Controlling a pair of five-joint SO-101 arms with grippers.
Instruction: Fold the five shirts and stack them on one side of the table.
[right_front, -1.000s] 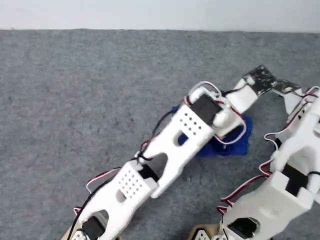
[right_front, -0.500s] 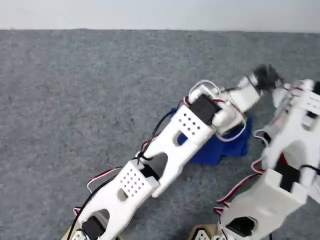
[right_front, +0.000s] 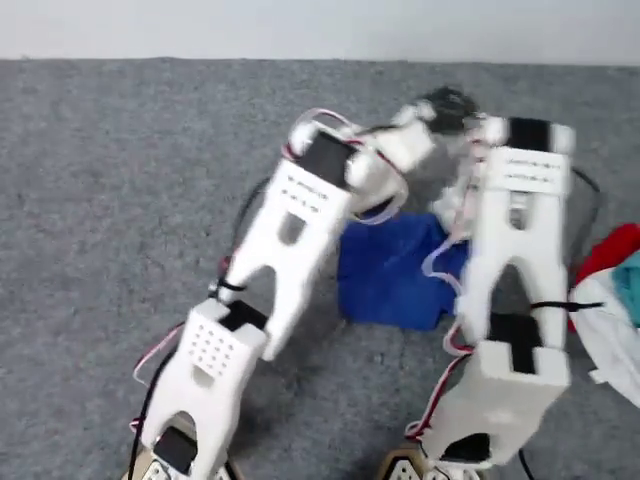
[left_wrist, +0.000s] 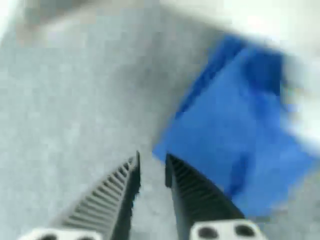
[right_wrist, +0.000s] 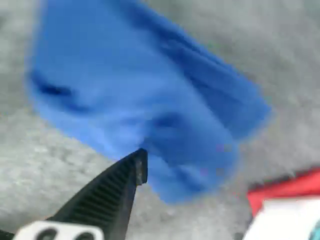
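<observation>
A white wall (right_front: 300, 25) runs along the far edge of a table (right_front: 120, 180) covered in grey, carpet-like fabric. Both arms rise from the near edge. The left arm (right_front: 290, 230) leans toward the far right, and the right arm (right_front: 515, 230) stands almost straight out from the near edge; their upper ends come close together past the middle of the table.

The blue shirt (right_front: 385, 275) lies flat on the table between the two arms, right of centre and closer to the near edge than the far one. It is folded into a rough rectangle with some creases across its top. Its right side is hidden behind the right arm.

The left gripper (left_wrist: 151, 162) hangs over bare table just beside one edge of the blue shirt. Its fingers (left_wrist: 127, 180) are drawn nearly together, with only a narrow slit between them and nothing in it. The tips point at the table close to the shirt's edge, and they do not touch the surface.

The right gripper (right_wrist: 139, 165) hangs over the blue shirt with its tip above the cloth. Whether it is spread or closed cannot be told, and no cloth can be seen caught in it.

At the right edge of the table lies a loose pile apart from the blue shirt: a red shirt (right_front: 612, 250) farthest back, a teal shirt (right_front: 628, 285) beside it, and a white shirt (right_front: 610, 330) nearest the front, all crumpled
</observation>
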